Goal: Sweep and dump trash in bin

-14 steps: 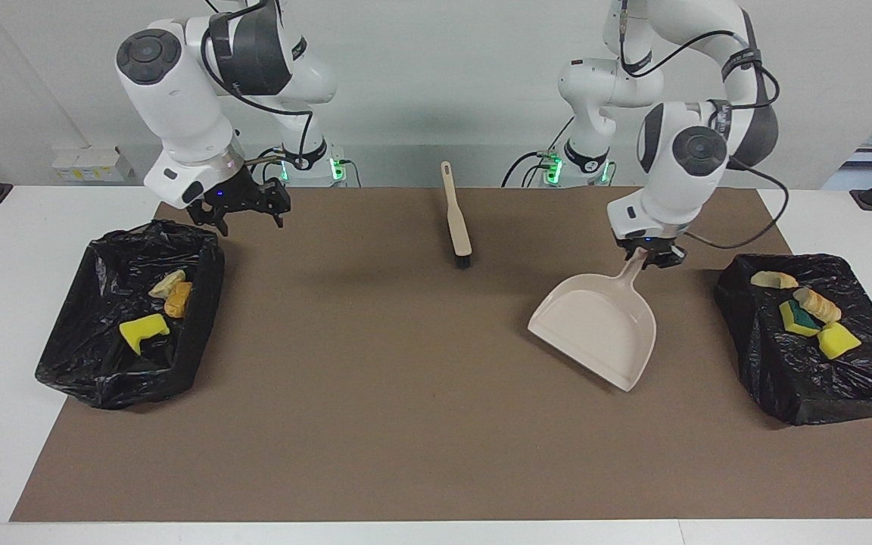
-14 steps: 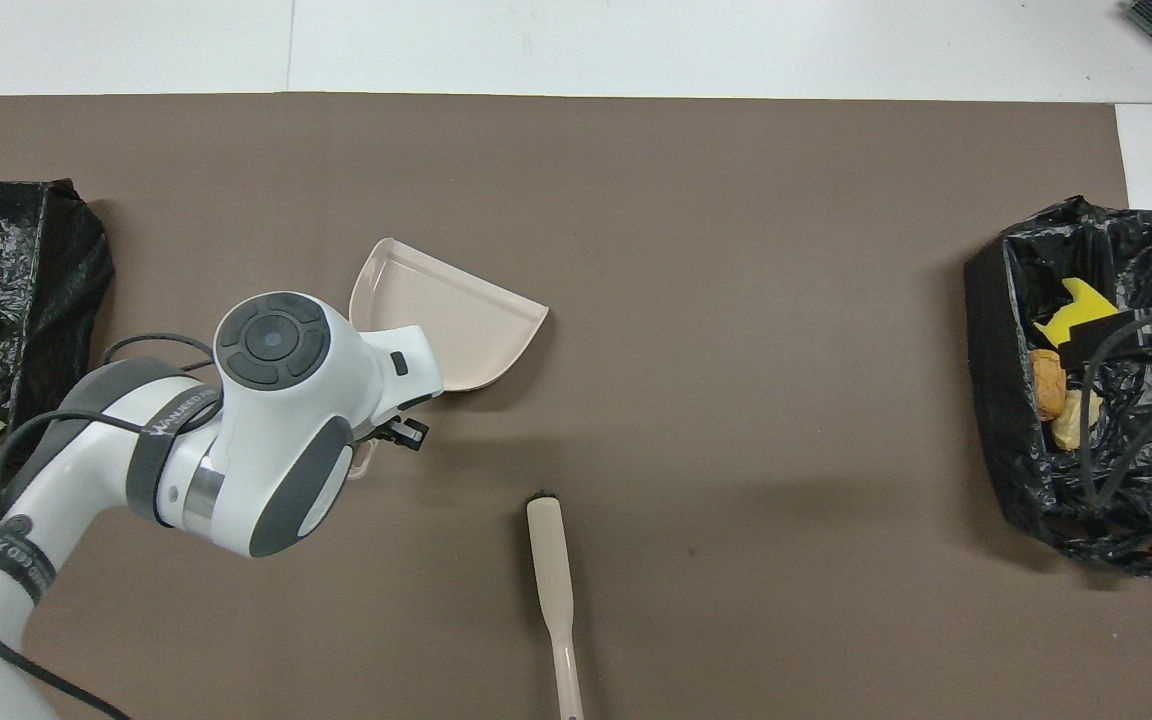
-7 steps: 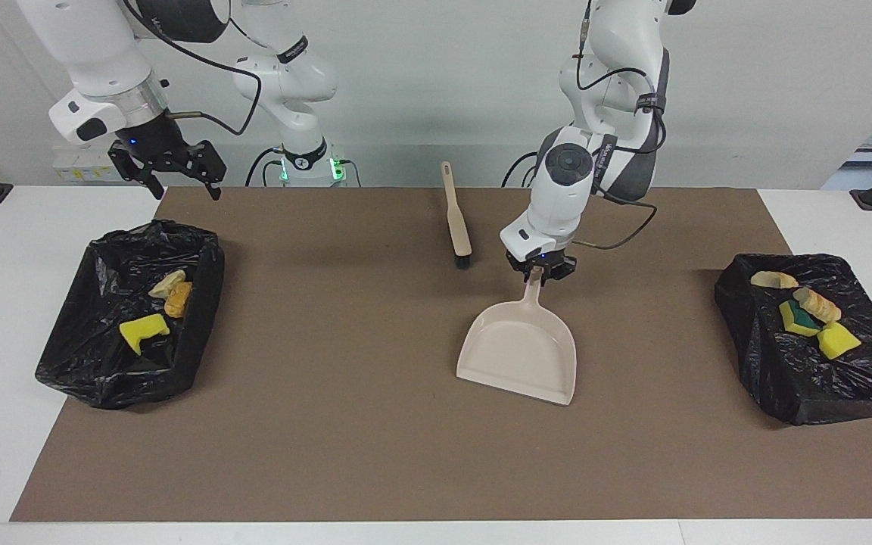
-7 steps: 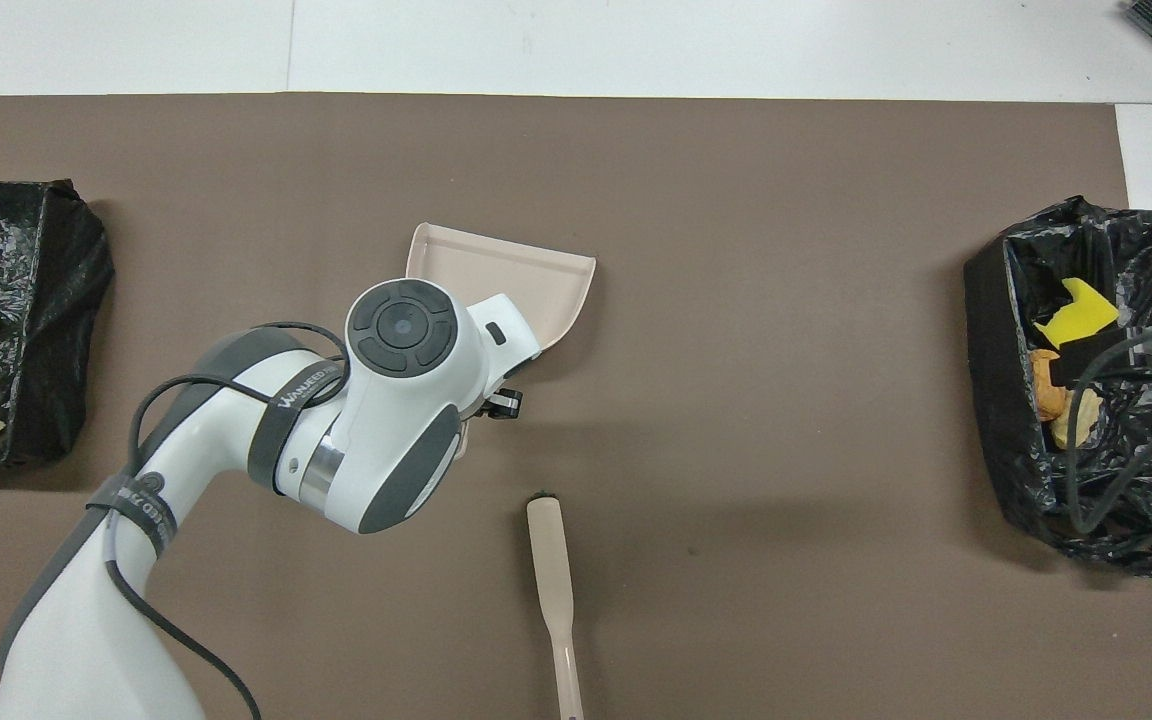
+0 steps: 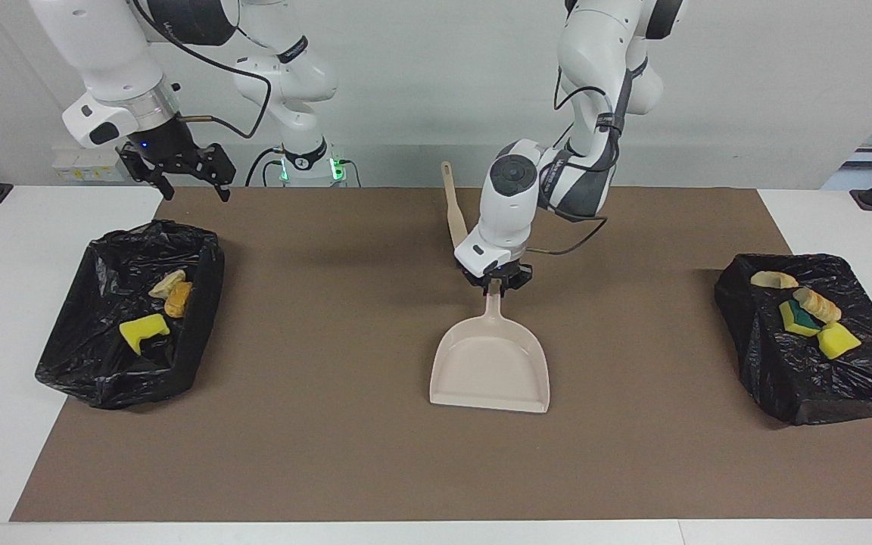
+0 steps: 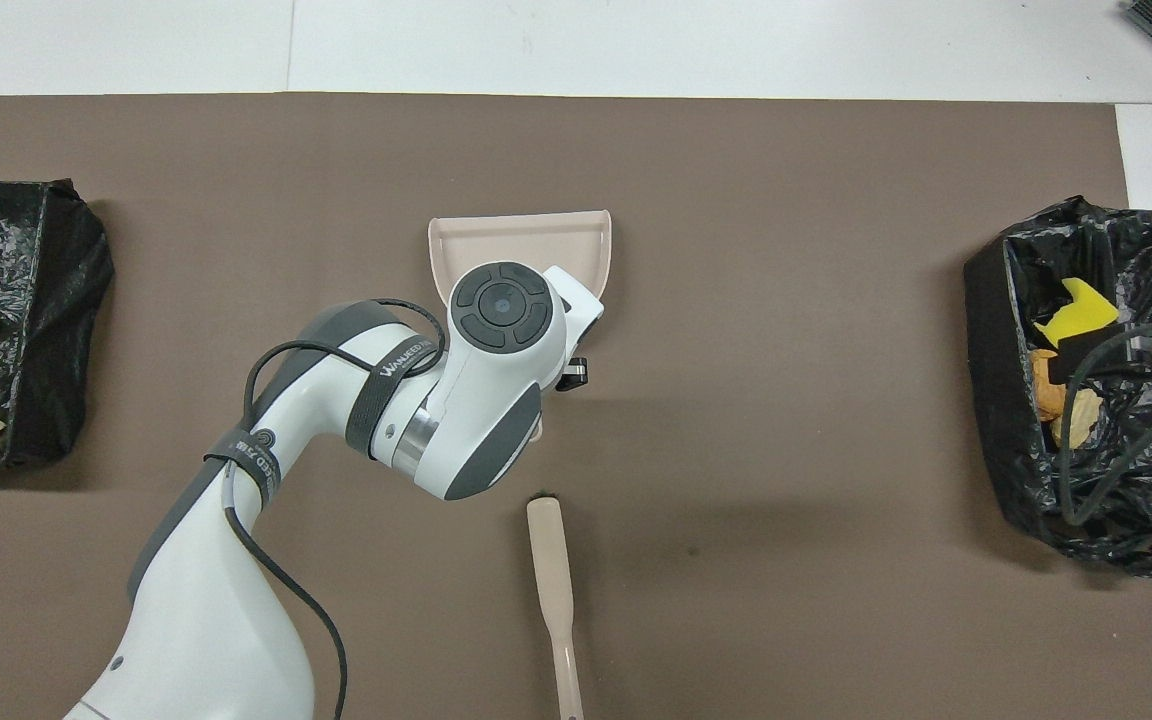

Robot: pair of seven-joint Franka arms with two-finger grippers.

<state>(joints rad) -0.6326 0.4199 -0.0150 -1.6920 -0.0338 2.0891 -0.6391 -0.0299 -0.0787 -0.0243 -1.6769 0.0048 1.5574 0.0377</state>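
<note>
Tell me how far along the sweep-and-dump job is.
Done: the brown mat shows no loose bits; yellow sponge chunks and bread-like pieces lie in both black-lined bins. In hand: the left end effector grips the beige plastic dustpan. Left: releasing it near the beige brush.

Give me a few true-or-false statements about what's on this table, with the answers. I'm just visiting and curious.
1. The left gripper is shut on the dustpan's handle. True.
2. The dustpan holds yellow sponge bits. False: it is empty.
3. The brush lies on the brown mat, held by nobody. True.
4. The right gripper grips the brush. False: it hangs open near the bin at its end.
5. Trash lies in both black-lined bins. True.
</note>
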